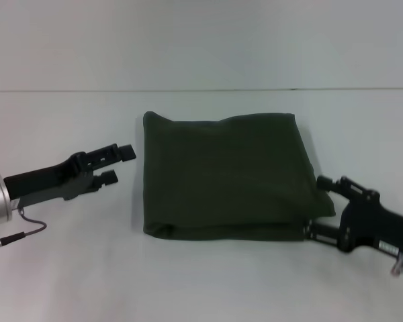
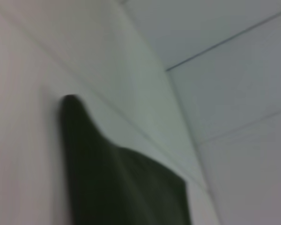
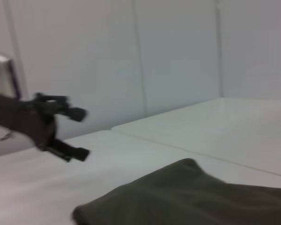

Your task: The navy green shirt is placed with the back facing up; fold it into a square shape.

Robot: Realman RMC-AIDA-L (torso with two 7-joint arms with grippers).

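We judge the navy green shirt near square on the surface, hence left gripper clear, jaws spread; right gripper at its corner, jaws open.

Your left gripper hovers with its two fingers spread apart, the tips pointing toward the right arm and nothing between them. Your right gripper sits low, its forearm angling back to the near right; you can confirm that it is open.
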